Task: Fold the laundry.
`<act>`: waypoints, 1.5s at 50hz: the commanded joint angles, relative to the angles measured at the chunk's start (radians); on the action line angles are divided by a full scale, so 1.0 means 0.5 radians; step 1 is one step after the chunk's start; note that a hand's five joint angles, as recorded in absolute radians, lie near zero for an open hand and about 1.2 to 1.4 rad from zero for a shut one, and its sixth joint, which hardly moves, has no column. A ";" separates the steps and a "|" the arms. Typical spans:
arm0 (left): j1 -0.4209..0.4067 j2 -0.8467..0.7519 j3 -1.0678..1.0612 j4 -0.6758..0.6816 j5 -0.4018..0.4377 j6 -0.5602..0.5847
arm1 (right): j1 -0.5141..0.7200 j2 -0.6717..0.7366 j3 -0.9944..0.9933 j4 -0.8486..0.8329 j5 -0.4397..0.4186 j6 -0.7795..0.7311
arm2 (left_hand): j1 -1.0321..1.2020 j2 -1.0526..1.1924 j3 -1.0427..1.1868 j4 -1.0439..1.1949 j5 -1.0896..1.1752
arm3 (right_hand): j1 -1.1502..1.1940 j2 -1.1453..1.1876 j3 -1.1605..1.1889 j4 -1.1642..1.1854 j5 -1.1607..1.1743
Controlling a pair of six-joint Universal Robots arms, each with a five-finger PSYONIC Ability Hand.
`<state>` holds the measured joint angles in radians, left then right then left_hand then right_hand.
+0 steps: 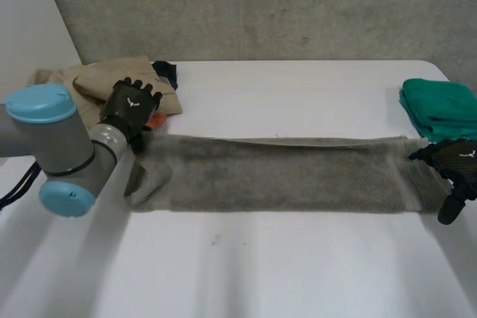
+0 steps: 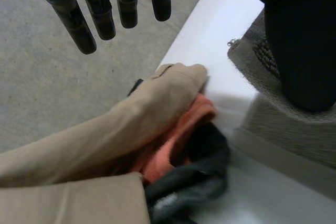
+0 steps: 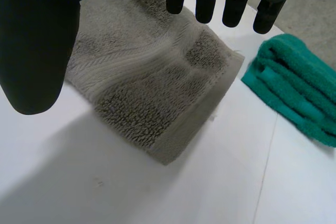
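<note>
Grey towel, left robot hand wide, right robot hand wide, wrist view: ribbed band

From my remote station I see a white table with a matte top, its far edge running straight below a grey concrete wall and rounding off at the far right corner. A small dark fleck marks the table's near half, towards the left of centre. A plain pale panel stands beside the wall at the left, and in the left wrist view I see the speckled grey concrete wall beyond the table's edge.
</note>
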<state>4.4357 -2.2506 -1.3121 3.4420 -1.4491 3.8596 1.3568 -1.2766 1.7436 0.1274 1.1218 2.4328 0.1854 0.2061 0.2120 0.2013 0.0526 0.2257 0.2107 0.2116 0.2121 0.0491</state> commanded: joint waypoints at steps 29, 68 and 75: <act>-0.100 0.537 -0.400 0.157 0.254 -0.512 | 0.066 0.077 -0.008 -0.242 0.024 0.000 | 0.021 -0.020 -0.032 -0.011 -0.062 | 0.329 0.359 0.357 0.356 0.333; -0.149 1.145 -0.974 0.175 0.248 -0.718 | 0.412 0.111 -0.287 -0.770 0.189 -0.653 | -0.008 -0.050 -0.062 -0.040 -0.092 | 2.341 2.371 2.369 2.368 2.345; -0.128 1.215 -1.048 0.169 0.247 -0.724 | 1.176 0.139 -0.290 -1.016 0.018 -0.684 | -0.014 -0.056 -0.067 -0.046 -0.098 | 2.341 2.371 2.369 2.368 2.345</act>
<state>4.3623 -1.6702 -1.8040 3.5288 -1.3254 3.4994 1.6291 -1.2214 1.5991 -0.2844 1.1996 2.0972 0.1854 0.2061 0.2120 0.2013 0.0526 1.1193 1.1818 1.1888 1.1985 0.9918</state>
